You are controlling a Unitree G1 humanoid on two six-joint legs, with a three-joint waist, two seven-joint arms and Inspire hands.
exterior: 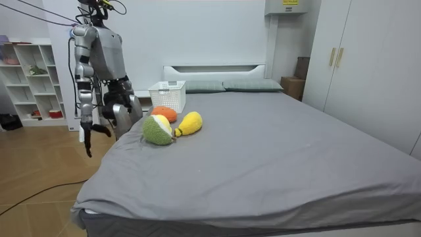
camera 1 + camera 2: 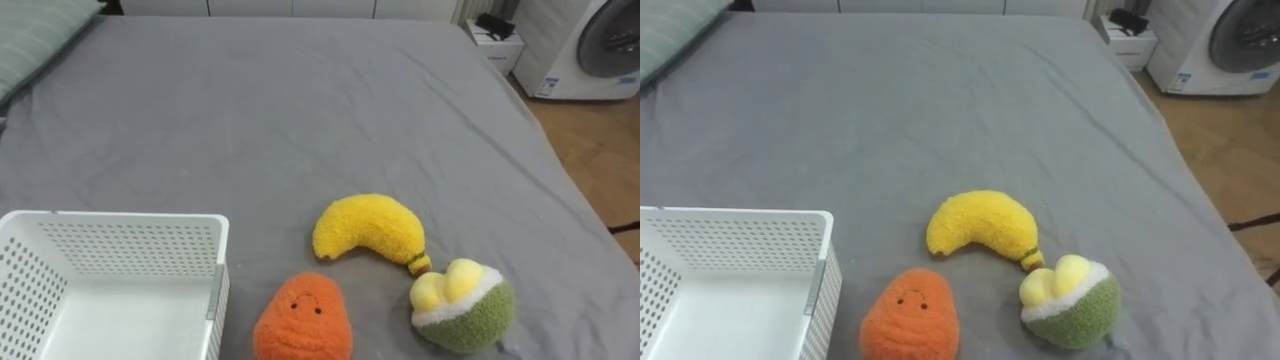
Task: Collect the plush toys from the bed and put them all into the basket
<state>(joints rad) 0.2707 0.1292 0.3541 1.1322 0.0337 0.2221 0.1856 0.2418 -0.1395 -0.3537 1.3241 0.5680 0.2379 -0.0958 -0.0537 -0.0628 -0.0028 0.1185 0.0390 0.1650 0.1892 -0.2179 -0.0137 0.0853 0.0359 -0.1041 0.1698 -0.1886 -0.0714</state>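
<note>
Toys [image 2: 380,245] all on the bed [image 2: 300,100], none collected yet. Three plush pieces sit in a tight cluster at the near edge, on the robot's side. The yellow banana plush [image 2: 368,228] lies curved and flat, and its dark tip seems to touch the green plush [image 2: 462,305]. The green plush has a yellow lumpy top, sits on its base and leans a bit. The orange plush [image 2: 302,320] stands face up just beside the white basket [image 2: 120,232], with a narrow gap and no contact. The banana lies just behind the other two.

The basket is on the bed to the robot's left of the cluster, mouth up, and what shows of the inside looks empty. My read is that it is parked there as the drop target, so each toy needs only a short carry. The cluster near the edge likely keeps everything within arm reach without leaning far over the mattress.

The rest of the grey sheet is bare, with a striped pillow [image 2: 35,40] at the far left corner.

In the room view the robot stands upright at the bedside next to the basket and toys, facing across the bed. Its right hand [image 1: 89,131] hangs low at its side, off the bed, fingers released and loose, holding nothing. Looks like a reach is just beginning. The orange plush is probably the easiest first pick, being closest to the basket.
</note>
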